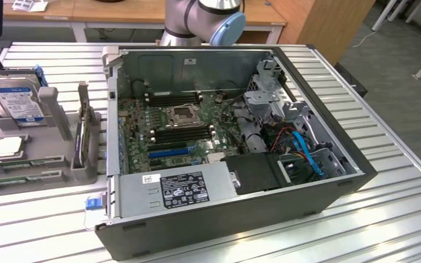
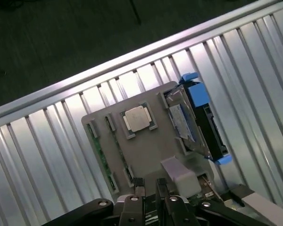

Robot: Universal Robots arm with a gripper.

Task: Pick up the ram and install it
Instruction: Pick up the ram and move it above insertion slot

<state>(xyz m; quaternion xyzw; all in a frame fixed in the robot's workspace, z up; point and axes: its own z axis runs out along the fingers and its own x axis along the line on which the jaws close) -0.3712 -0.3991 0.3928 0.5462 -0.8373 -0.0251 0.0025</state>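
Observation:
Two green ram sticks [image 1: 29, 163] lie flat in slots along the near edge of a grey parts holder [image 1: 57, 104] on the exterior view's left. In the wrist view one ram stick [image 2: 102, 159] runs along the holder's [image 2: 148, 150] edge. My gripper [image 2: 149, 188] hangs above the holder, apart from the ram, open with nothing between its dark fingers [image 2: 138, 186]. The open computer case [image 1: 269, 219] lies on the table with its motherboard up; black memory slots [image 1: 185, 133] flank the processor socket [image 1: 179, 115].
The holder also carries an upright hard drive [image 1: 17, 98], a loose processor chip [image 2: 135, 117] and a thin upright card [image 1: 86, 137]. A blue expansion slot [image 1: 170, 149], a power supply [image 1: 177, 189] and blue cables [image 1: 306, 153] sit in the case. The slatted table [image 1: 35, 230] ends at a rail [image 2: 108, 63].

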